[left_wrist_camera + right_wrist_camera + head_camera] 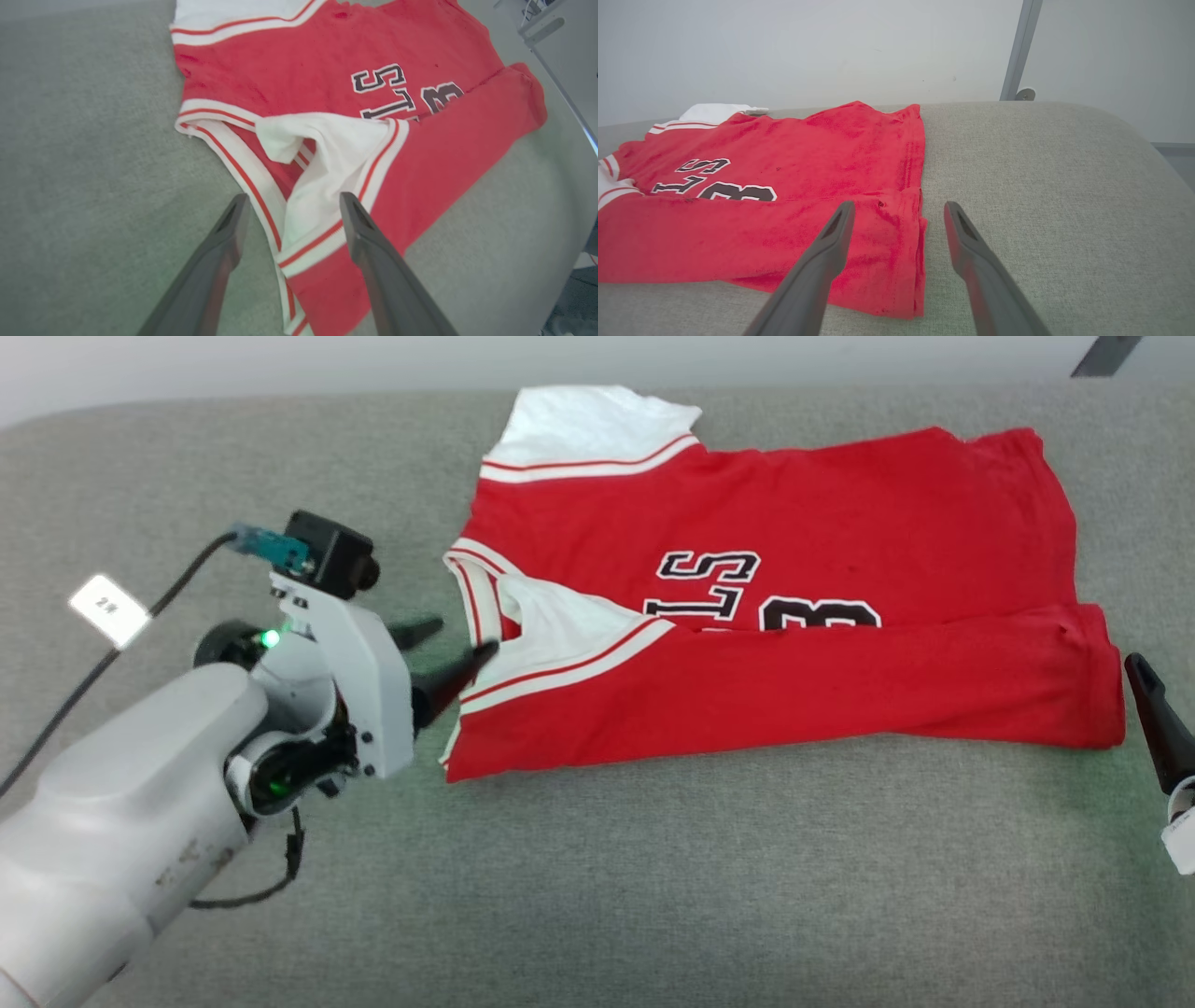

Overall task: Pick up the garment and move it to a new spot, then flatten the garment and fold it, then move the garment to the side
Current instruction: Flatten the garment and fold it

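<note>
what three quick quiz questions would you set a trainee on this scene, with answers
1. True or false: the garment has its near long edge folded up over part of the black print.
2. The left gripper is: A) shut on a sleeve; B) open, fingers either side of the white striped trim; C) shut and empty, far from the fabric.
3. At which end of the garment is the right gripper, and is it holding fabric?

Key: 1 true. 2 B. 3 The plain red hem end; its jaws are open and hold nothing.
</note>
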Available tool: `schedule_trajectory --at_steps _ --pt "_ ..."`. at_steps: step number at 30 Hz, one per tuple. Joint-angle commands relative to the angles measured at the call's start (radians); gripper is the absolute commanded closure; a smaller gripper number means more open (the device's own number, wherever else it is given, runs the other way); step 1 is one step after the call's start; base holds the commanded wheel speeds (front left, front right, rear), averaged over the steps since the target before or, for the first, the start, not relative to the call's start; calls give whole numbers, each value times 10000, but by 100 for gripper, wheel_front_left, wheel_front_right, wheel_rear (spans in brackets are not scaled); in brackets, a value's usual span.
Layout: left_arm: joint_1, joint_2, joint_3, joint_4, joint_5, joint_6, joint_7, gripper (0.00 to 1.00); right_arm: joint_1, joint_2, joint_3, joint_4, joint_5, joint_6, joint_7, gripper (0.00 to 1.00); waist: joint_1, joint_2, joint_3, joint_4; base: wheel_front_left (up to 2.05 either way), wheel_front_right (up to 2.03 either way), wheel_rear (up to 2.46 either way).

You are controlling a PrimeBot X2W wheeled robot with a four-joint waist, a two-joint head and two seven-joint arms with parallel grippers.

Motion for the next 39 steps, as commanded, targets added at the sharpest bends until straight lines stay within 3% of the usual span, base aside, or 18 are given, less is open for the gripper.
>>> schedule_trajectory --at_steps 1,7,14,22,24,25,31,39 --pt "83 70 -45 -303 -346 198 626 0 205 14 -137 -198 -91 -17 94 0 0 -1 -289 236 0 0 0" --pt "275 490 -196 -1721 -1196 821 2623 0 441 255 -336 -716 -269 -17 411 0 0 -1 -207 175 0 0 0" --pt "609 648 -243 -1875 -1587 1333 3204 0 425 431 -553 -1025 -347 -17 594 0 0 -1 130 -110 0 0 0" --pt "1051 297 -325 -332 -1593 1046 3090 2 299 519 -633 -1120 -370 -17 610 0 0 -1 405 -439 0 0 0" --pt "1179 158 -316 -179 -1778 808 3154 55 352 499 -664 -1114 -372 -17 637 0 0 -1 422 -455 0 0 0" --pt "1207 120 -306 -119 -1832 719 3173 100 375 474 -667 -1117 -378 -17 667 0 0 -1 432 -458 0 0 0" --pt "1180 48 -256 -66 -1804 447 3090 100 161 -206 -120 -1312 -432 -17 1434 0 0 -1 468 -391 0 0 0" --pt "1109 -50 -231 -221 -1692 353 2934 100 -670 -1224 1137 -776 -74 -17 4379 0 0 -1 522 -233 0 0 0"
